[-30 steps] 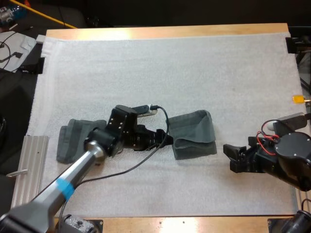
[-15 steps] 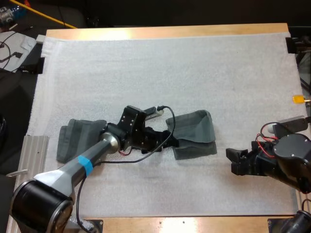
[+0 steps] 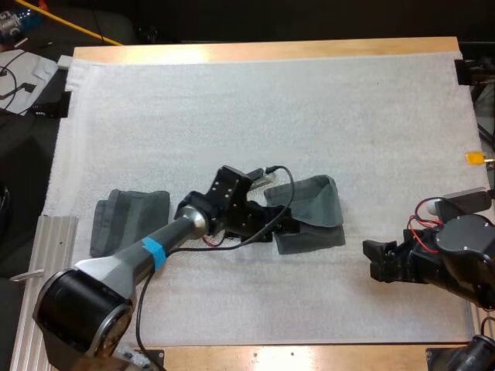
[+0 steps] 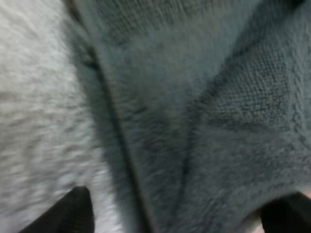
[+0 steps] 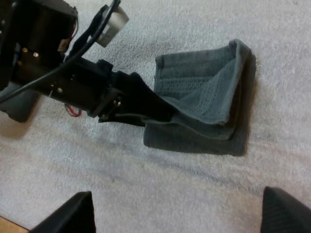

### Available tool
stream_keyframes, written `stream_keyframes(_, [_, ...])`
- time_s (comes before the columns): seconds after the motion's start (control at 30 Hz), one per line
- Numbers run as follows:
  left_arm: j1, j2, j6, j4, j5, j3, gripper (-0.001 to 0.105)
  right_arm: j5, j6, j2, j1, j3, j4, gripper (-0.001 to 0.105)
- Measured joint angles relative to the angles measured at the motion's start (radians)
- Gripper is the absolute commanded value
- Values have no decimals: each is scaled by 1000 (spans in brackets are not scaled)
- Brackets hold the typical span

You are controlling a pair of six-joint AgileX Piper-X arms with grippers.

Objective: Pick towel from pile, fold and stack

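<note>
Left fingers stand spread apart, gripping nothing, over the left edge of the folded grey-green towel. The white mat on the counter lies beneath that towel. A second towel rests well left of it. The right fingers hang open well right of it.

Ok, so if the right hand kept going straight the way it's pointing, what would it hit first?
Probably the folded towel. The open right hand points towards its near edge, with bare mat between them. The left hand is at the towel's other side, so further along.
</note>
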Motion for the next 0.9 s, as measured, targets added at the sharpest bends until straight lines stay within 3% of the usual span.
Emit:
stream_keyframes(0.37, [-87, 59, -59, -16, -3, -68, 67, -2, 2, -2, 0, 0, 13, 67])
stream_keyframes(0.63, [-96, 66, -62, -19, -3, -82, 4, 0, 3, -8, 0, 0, 18, 67])
stream_keyframes(0.7, [-96, 66, -55, -10, -3, -82, 0, 0, 3, -8, 0, 0, 18, 67])
stream_keyframes(0.9, [-86, 37, 52, 58, -13, -82, 0, 0, 3, -8, 0, 0, 18, 67])
